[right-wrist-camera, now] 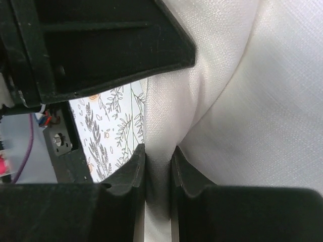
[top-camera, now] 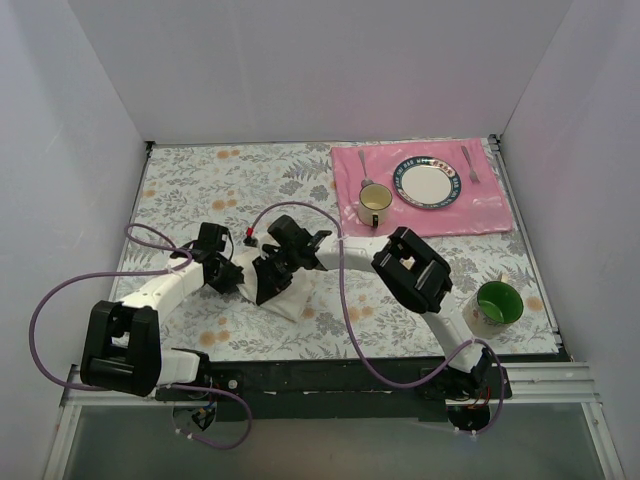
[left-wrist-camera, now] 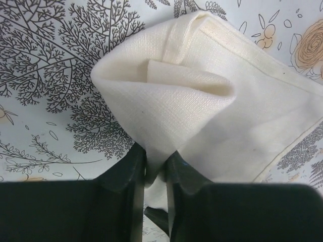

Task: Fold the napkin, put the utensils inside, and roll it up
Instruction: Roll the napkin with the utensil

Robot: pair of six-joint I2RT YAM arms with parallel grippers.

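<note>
The off-white napkin point(top-camera: 292, 298) lies bunched on the floral tablecloth near the front middle, mostly under both grippers. My left gripper point(top-camera: 247, 281) is shut on a raised fold of it; in the left wrist view the napkin point(left-wrist-camera: 202, 96) rises into the gripper point(left-wrist-camera: 155, 160). My right gripper point(top-camera: 272, 283) is shut on another pinch of the cloth; in the right wrist view the napkin point(right-wrist-camera: 242, 111) runs down between the tips of the gripper point(right-wrist-camera: 158, 157). The two grippers stand almost touching. The knife is out of view.
A pink placemat point(top-camera: 490, 212) at the back right holds a plate point(top-camera: 428, 184), a cream mug point(top-camera: 375, 203), a spoon point(top-camera: 365, 163) and a fork point(top-camera: 470, 165). A green mug point(top-camera: 497, 303) stands at the right near the right arm.
</note>
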